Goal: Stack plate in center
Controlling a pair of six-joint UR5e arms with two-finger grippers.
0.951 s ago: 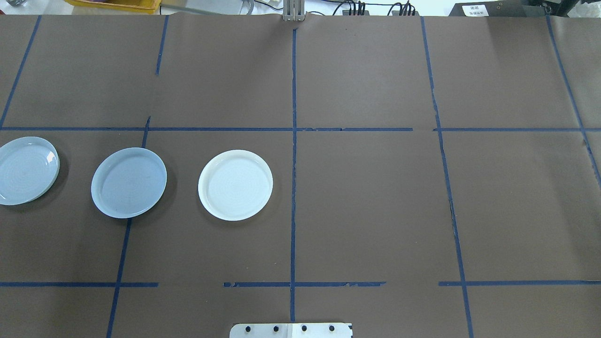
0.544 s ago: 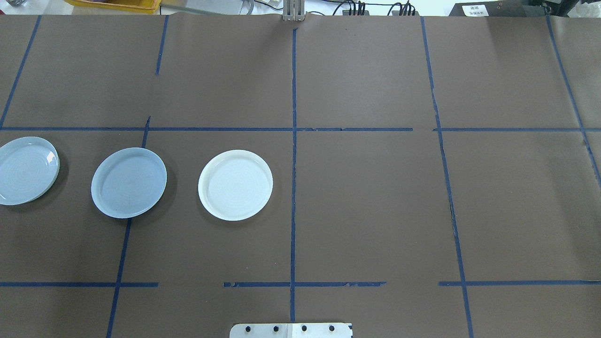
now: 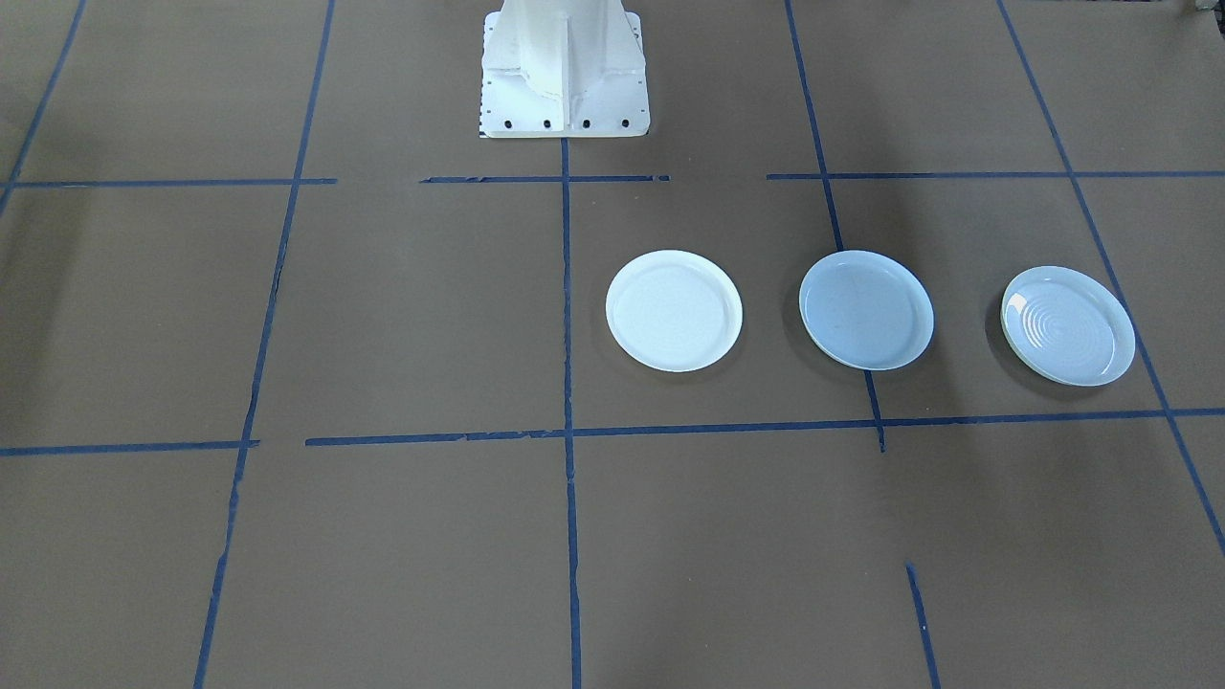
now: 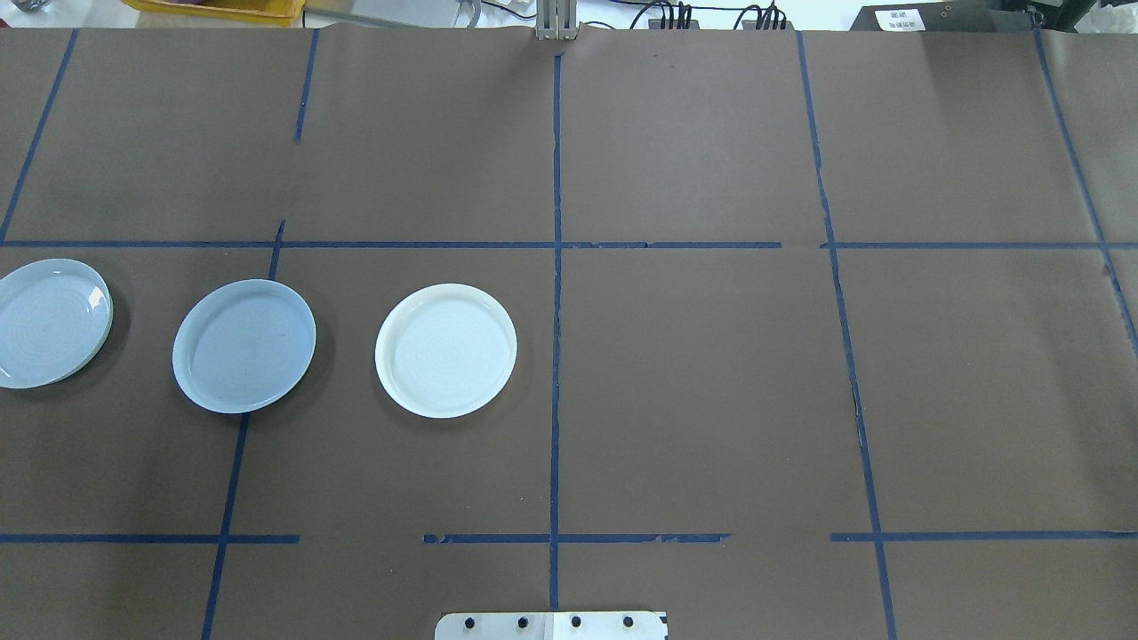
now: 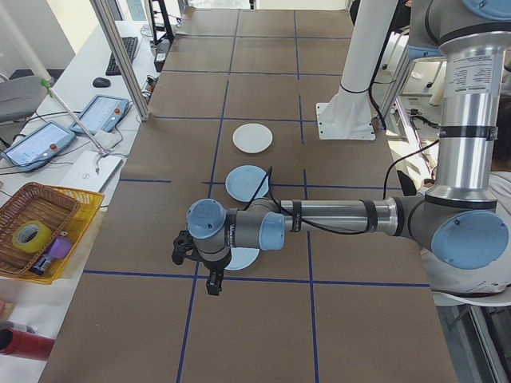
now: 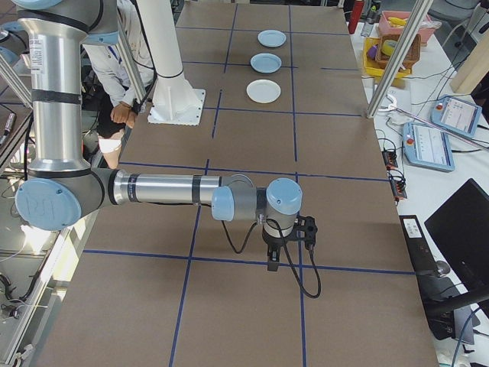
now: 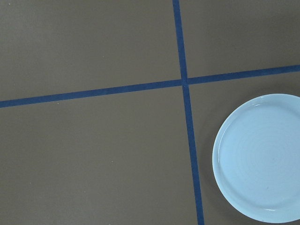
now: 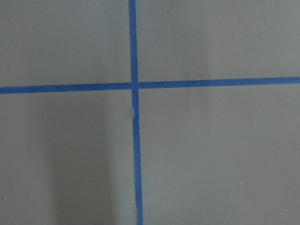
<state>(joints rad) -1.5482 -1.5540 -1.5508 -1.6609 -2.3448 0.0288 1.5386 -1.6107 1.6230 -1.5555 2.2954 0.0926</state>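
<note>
Three plates lie in a row on the brown table. The middle one is the plain pale blue-grey center plate (image 4: 244,346) (image 3: 866,309) (image 5: 247,183) (image 6: 266,63). A whiter plate (image 4: 445,350) (image 3: 674,310) lies towards the table's middle, and a plate with concentric rings (image 4: 52,322) (image 3: 1067,325) (image 7: 260,157) lies at the left end. My left gripper (image 5: 197,267) hovers beside the ringed plate and shows only in the exterior left view. My right gripper (image 6: 286,241) hangs over bare table far from the plates, seen only in the exterior right view. I cannot tell whether either is open or shut.
Blue tape lines (image 4: 556,267) grid the table. The robot's white pedestal (image 3: 563,67) stands at the table's near edge. A yellow tray with a basket (image 5: 40,227) and tablets (image 6: 428,141) sit off the far side. A person (image 6: 114,107) stands behind the pedestal.
</note>
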